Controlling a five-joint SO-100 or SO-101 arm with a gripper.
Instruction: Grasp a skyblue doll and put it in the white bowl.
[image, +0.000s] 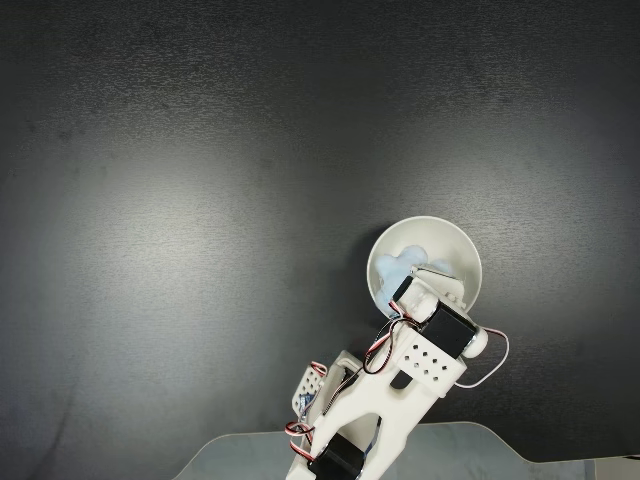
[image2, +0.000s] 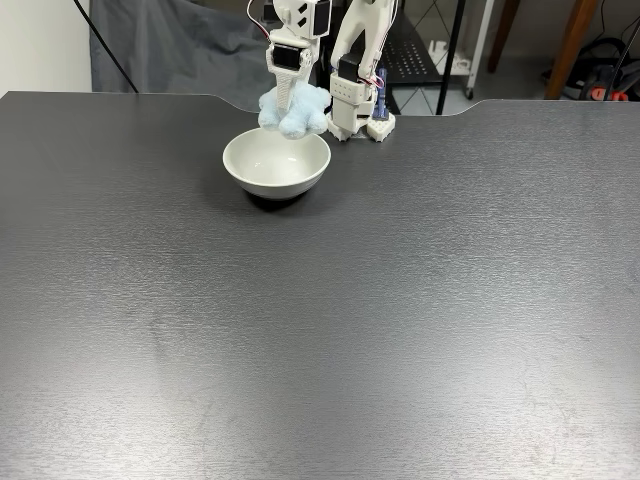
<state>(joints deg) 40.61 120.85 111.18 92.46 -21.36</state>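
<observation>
Skyblue doll (image2: 293, 112): fluffy plush cloth. White bowl (image2: 276, 163): smooth, glossy, possibly ceramic. Tabletop (image2: 400, 300): dark, matt, faintly grained. End effector (image2: 287, 100): white plastic.

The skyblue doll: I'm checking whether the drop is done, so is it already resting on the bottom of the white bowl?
No. In the fixed side view the skyblue doll hangs clamped in the jaws above the white bowl.

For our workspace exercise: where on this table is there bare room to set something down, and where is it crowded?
Nearly all of the black table is bare: the wide stretch in front of and to both sides of the glossy white bowl. It is crowded only at the far edge, where the claw holds the fluffy sky-blue doll above the bowl, beside the arm's base.
</observation>
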